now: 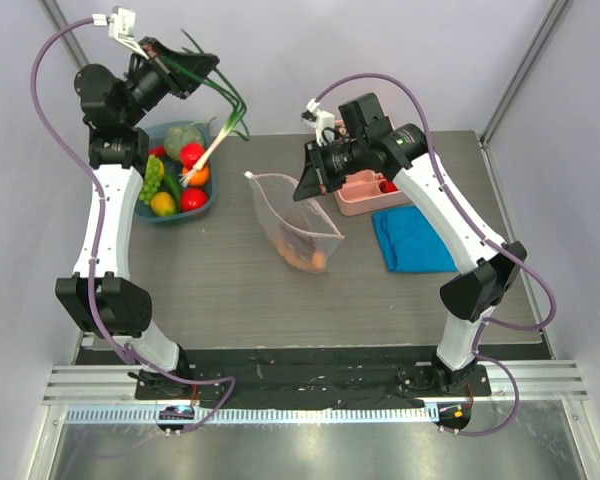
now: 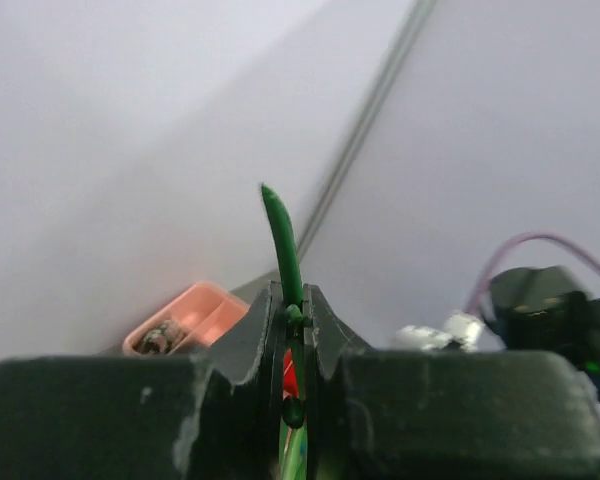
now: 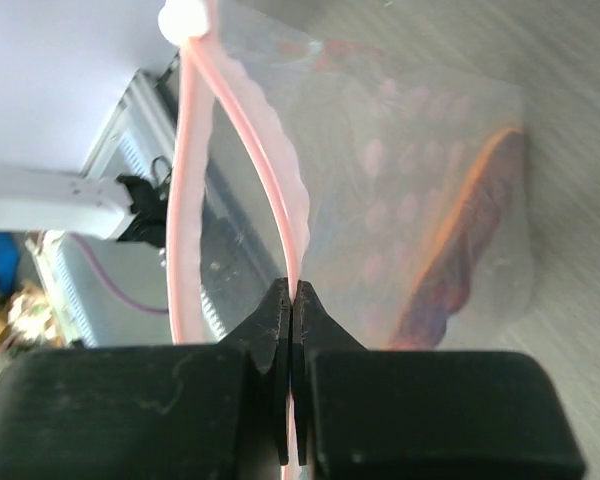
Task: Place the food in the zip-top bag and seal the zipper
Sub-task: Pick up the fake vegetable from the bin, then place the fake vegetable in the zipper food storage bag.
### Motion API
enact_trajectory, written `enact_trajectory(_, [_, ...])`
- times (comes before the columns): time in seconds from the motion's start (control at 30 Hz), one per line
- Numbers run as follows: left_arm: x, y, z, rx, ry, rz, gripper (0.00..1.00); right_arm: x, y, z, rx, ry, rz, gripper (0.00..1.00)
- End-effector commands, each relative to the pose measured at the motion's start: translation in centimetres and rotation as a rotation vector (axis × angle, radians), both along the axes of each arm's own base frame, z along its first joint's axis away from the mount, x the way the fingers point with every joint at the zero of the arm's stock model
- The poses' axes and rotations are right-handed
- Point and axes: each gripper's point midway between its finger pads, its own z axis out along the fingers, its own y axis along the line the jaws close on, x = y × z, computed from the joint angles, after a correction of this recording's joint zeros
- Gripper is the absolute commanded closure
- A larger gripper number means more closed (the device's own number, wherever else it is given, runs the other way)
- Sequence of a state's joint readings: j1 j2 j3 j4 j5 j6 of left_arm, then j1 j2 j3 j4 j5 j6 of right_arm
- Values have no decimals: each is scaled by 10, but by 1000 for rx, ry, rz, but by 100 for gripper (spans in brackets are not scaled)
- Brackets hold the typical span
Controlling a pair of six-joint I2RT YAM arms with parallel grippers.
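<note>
My left gripper [image 1: 185, 70] is raised high at the back left, shut on the green leaves of a toy green onion [image 1: 222, 118] that hangs down over a blue bowl [image 1: 180, 218]. In the left wrist view a green stalk [image 2: 280, 235] sticks up between the shut fingers of that gripper [image 2: 293, 300]. The bowl holds a tomato [image 1: 192, 153], an orange [image 1: 197, 177], an apple [image 1: 193, 199], grapes [image 1: 153, 178] and a cabbage [image 1: 180, 135]. My right gripper [image 1: 310, 172] is shut on the mouth edge of the zip-top bag [image 1: 295, 225], holding it open. A brown-orange sausage piece [image 1: 308, 260] lies inside. The pink zipper [image 3: 192, 180] and white slider [image 3: 183, 18] show in the right wrist view.
A pink divided tray [image 1: 365, 195] stands just right of the right gripper, also in the left wrist view [image 2: 195, 315]. A blue folded cloth [image 1: 412, 238] lies in front of it. The table's back edge meets grey walls with metal corner posts.
</note>
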State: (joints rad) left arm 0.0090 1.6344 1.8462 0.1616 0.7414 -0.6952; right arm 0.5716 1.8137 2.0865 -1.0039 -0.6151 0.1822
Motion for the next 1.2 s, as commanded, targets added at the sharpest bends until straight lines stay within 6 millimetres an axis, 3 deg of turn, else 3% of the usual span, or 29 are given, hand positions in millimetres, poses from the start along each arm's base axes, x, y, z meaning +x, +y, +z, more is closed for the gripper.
enact_trajectory(0.0, [-86,-22,84,-169,-259,-295,100,-27,6,18,105,33,133,99])
enact_trajectory(0.13, [-129,-49,112,-199,-380,-411,100,-39,9,17,137,84,181,99])
enact_trajectory(0.27, [-163,-75,121,-211,-465,-510,100,-48,11,18,170,129,220,99])
enact_trajectory(0.37, [-180,-84,125,-245,-495,-552,100,-54,11,15,189,170,246,99])
enact_trajectory(0.67, [-218,-86,144,-303,-579,-612,100,-55,10,17,253,261,276,99])
enact_trajectory(1.0, [-248,-133,117,-319,-505,-813,100,-51,16,19,281,304,280,99])
enact_trajectory(1.17, [-258,-156,87,-303,-439,-896,100,-51,18,23,286,295,282,99])
